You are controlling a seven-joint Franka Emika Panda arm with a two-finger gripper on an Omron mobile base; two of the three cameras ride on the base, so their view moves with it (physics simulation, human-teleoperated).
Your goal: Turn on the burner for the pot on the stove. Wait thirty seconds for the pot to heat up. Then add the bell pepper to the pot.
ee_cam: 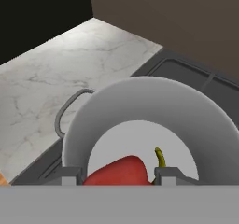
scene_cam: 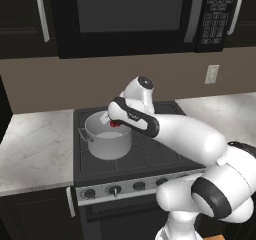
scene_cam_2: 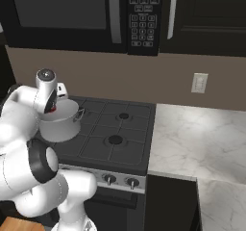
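Observation:
The silver-grey pot (scene_cam: 106, 143) stands on the front-left part of the black stove (scene_cam: 155, 156), without a lid. My gripper (scene_cam: 114, 122) hangs over the pot's mouth, shut on the red bell pepper (scene_cam: 116, 125). In the hand view the bell pepper (ee_cam: 122, 171), with its yellow-green stem, sits between the two fingertips (ee_cam: 70, 176), just above the pot (ee_cam: 140, 90) and its pale bottom. From the right base view the pot (scene_cam_2: 61, 125) shows beside my arm, with a red speck of bell pepper (scene_cam_2: 52, 110) at its rim.
Marble counters flank the stove, one on the left (scene_cam: 32, 149) and one on the right (scene_cam_2: 192, 138). A black microwave (scene_cam: 130, 14) hangs overhead. A row of knobs (scene_cam: 114, 189) lines the silver front strip. A wall outlet (scene_cam_2: 199, 83) is on the backsplash.

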